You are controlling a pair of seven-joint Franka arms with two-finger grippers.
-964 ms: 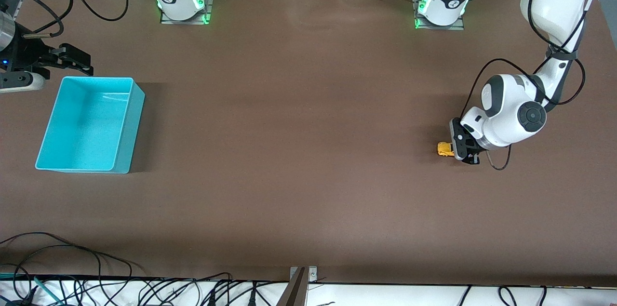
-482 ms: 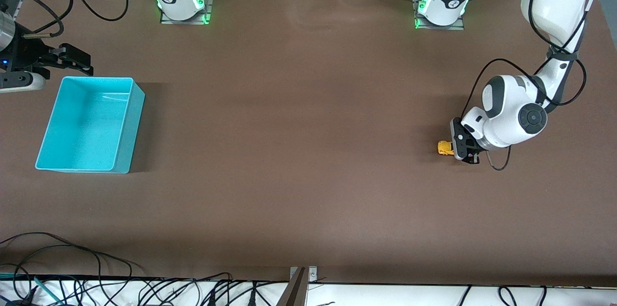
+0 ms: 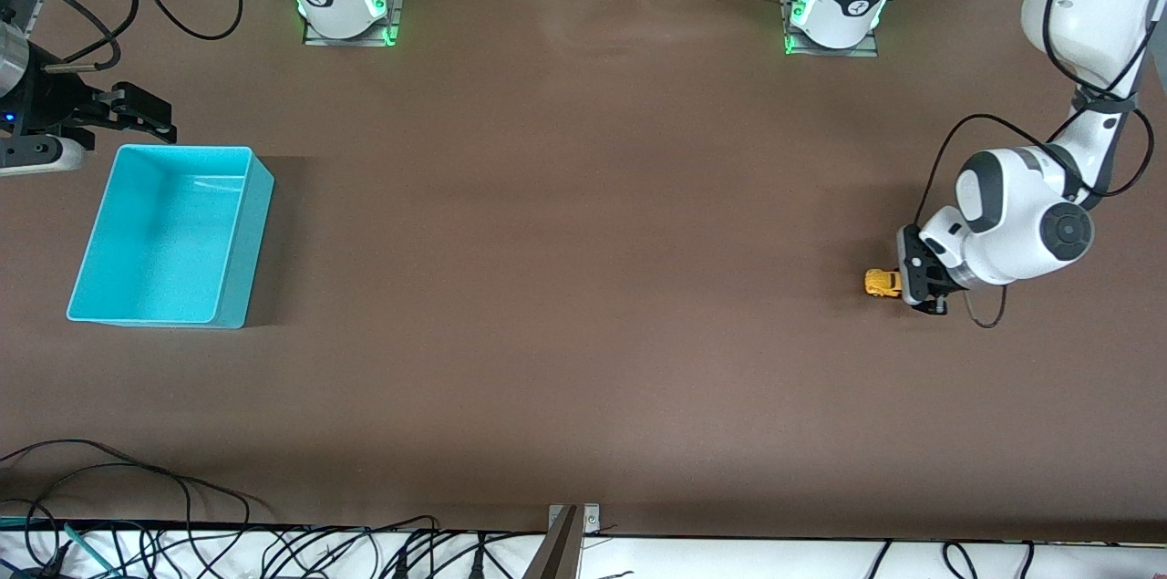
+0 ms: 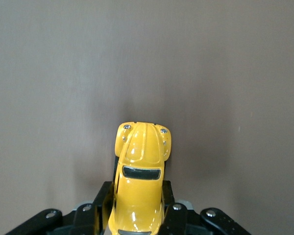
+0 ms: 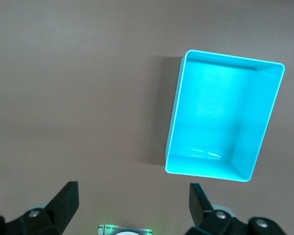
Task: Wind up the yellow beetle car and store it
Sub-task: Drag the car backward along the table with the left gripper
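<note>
While my right gripper [image 3: 146,114] waits spread wide beside the turquoise bin [image 3: 91,278], my left gripper [image 3: 903,284], clenched on the rear of the yellow beetle car [image 3: 880,283] at table level, could lose it if the wheels drag; the car and my left gripper have shifted toward my left arm's end since earlier.

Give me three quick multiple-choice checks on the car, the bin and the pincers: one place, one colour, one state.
1. The yellow beetle car is:
A. in the bin
B. at the left arm's end of the table
C. at the table's middle

2. The bin is:
A. turquoise
B. red
C. white

3. The left pincer is:
A. open over the bin
B. out of view
C. shut on the car

Key:
1 B, the car sits low by the left arm.
2 A, its walls are turquoise.
3 C, the left wrist view shows fingers clamping the car; the right pincer waits open by the bin.
</note>
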